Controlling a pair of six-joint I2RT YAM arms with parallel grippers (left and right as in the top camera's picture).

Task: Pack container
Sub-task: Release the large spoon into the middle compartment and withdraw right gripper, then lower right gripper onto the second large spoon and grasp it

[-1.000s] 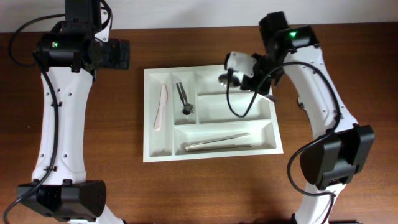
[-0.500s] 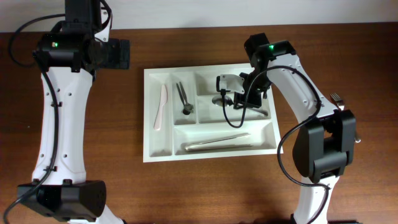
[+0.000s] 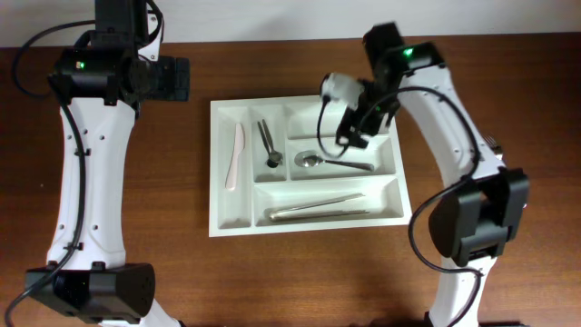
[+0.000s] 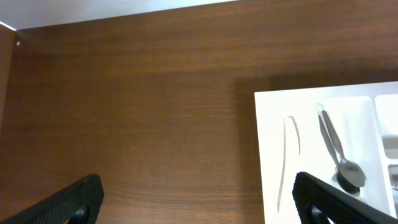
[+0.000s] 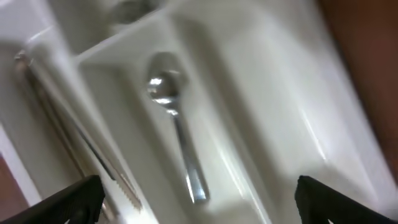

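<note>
R gripper [image 3: 351,136] wide open, empty, hovering over spoon [image 3: 331,163] in mid slot of container [image 3: 219,182]. Risk: fingertips [image 5: 68,199] snagging divider wall [image 3: 309,178] when lifting out, dragging container askew.

Container [image 5: 273,93] slot beside spoon [image 5: 178,135] seemingly free

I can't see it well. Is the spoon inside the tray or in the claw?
Inside. The spoon lies flat in the container's middle long compartment; the right claw is open and holds nothing.
</note>
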